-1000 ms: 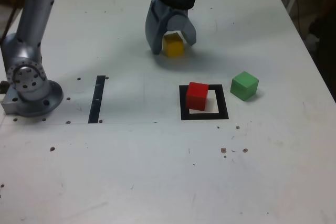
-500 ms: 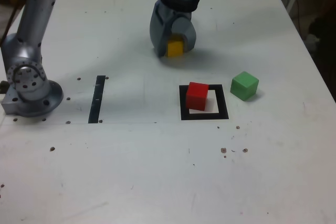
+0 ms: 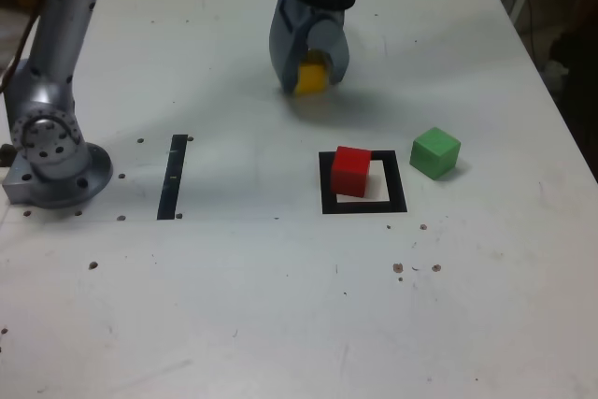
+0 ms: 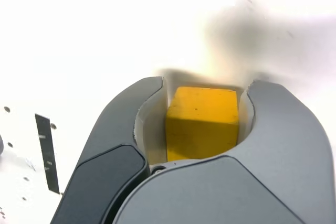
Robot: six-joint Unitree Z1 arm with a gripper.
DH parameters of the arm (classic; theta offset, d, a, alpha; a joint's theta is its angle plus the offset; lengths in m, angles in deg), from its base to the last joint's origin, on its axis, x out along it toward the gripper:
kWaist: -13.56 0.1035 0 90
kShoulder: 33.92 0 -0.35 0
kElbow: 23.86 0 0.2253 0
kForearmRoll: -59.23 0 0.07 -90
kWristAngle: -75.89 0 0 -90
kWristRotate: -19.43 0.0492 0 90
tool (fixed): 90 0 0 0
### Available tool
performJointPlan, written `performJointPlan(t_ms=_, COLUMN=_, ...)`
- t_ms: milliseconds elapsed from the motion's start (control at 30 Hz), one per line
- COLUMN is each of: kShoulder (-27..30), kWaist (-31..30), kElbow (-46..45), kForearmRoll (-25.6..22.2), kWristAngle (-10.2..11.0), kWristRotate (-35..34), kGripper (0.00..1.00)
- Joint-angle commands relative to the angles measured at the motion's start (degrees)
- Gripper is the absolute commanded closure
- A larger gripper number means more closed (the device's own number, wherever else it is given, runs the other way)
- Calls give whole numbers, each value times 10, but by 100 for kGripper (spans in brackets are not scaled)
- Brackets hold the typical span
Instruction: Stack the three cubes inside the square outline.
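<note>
- The white table (image 3: 280,306) takes up basically the whole exterior view, speckled with small dark marks and holes along the near part.
- The grey arm (image 3: 56,53) comes next: its round base sits at the exterior view's left, and the arm runs up out of the top of that picture, then drops back in at top centre.
- The gripper (image 3: 309,79) hangs at the far middle of the table, pointing down. Its jaws are clamped on the yellow cube (image 3: 311,78); in the wrist view the yellow cube (image 4: 202,121) sits snug between the two curved grey fingers (image 4: 121,124), with both inner faces against its sides. Can't tell whether the cube is off the table or just resting on it.
- The square outline (image 3: 363,206) is a thick black frame with a pale centre, nearer the camera than the gripper and a bit to the exterior view's right.
- A thin black strip (image 3: 173,177) lies over by the arm's base, well apart from the frame.
- The green cube (image 3: 435,152) sits just outside the frame's far right corner, as the exterior view shows it.
- The red cube (image 3: 351,171) sits inside the frame, over its far left corner and partly covering the black border.
</note>
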Motion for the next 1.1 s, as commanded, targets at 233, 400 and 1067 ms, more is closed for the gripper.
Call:
performJointPlan(t_ms=233, kShoulder=83, kWaist=-99, kElbow=63, kForearmRoll=-104, kWristAngle=2, kWristRotate=4, kGripper=86)
performJointPlan(t_ms=400, kShoulder=96, kWaist=-188, kElbow=84, kForearmRoll=-118, kWristAngle=-5, kWristRotate=11, kGripper=86)
performJointPlan(t_ms=1067, kShoulder=22, kWaist=-310, kElbow=83, kForearmRoll=-99, kWristAngle=-46, kWristRotate=-24, kGripper=86)
